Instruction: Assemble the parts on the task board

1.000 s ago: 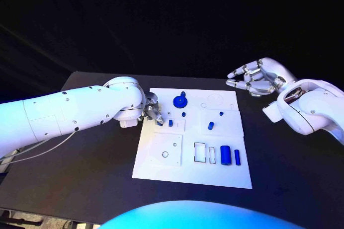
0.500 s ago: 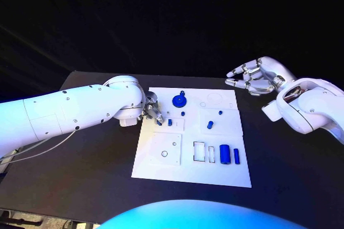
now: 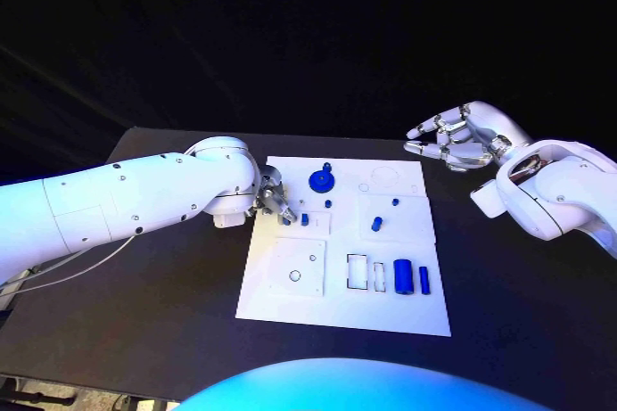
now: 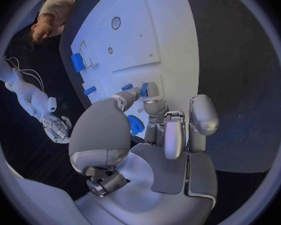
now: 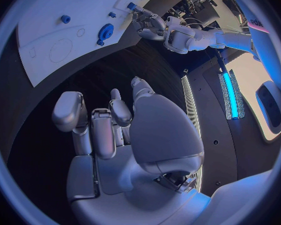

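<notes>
Holding: left hand (image 3: 273, 202) pinches a small blue peg (image 3: 305, 219) at the left edge of the task board (image 3: 386, 317); head view.
Left wrist view: fingertips (image 4: 148, 91) close on the peg (image 4: 143, 89) right over the board (image 4: 131, 40), a contact the head view leaves half hidden.
Right hand (image 3: 456, 139): raised beyond the board's far right corner, fingers loosely curled and apart, grasping nothing.
Right wrist view: empty palm (image 5: 125, 130), and the round blue knob (image 5: 105, 33) on the board (image 5: 53, 40).
Parts on board: knob (image 3: 322, 179) far side; blue cylinder (image 3: 404, 277) and thin bar (image 3: 425, 281) near right.
</notes>
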